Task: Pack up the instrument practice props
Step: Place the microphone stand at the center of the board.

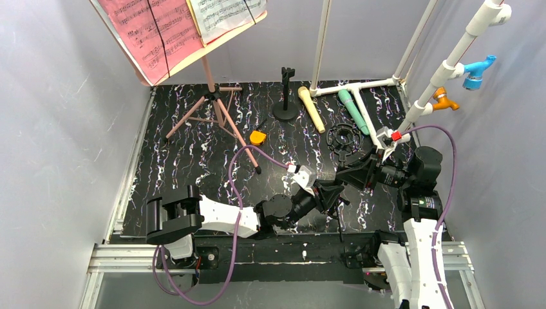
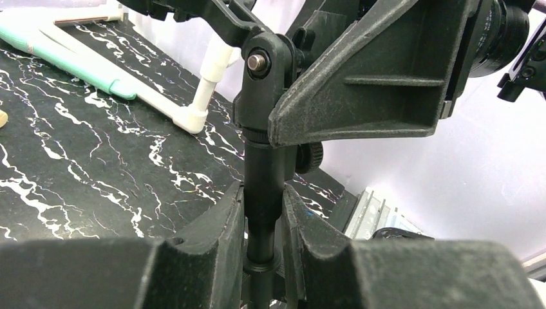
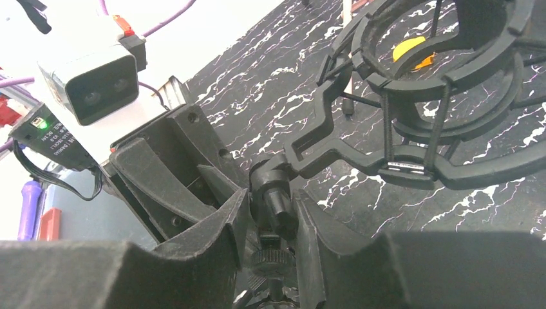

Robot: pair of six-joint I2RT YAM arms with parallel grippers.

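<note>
My left gripper [image 2: 264,206] is shut on the black stem [image 2: 264,164] of a black microphone shock mount. My right gripper [image 3: 270,206] is part open around the mount's pivot joint [image 3: 273,187], with the mount's ring [image 3: 438,84] beyond the fingers. In the top view both grippers, left [image 1: 333,196] and right [image 1: 360,172], meet at front right, the ring [image 1: 343,138] just behind them. The pink music board [image 1: 161,32] with sheets stands on pink tripod legs [image 1: 216,116] at back left. The beige microphone [image 1: 311,108] and the teal microphone [image 1: 353,109] lie at the back.
A black stand on a round base [image 1: 285,96] stands at back centre. A small yellow-orange piece [image 1: 258,137] lies mid-table. The white pipe frame [image 1: 360,85] with blue and orange fittings [image 1: 476,71] runs along the back right. Grey walls enclose the table.
</note>
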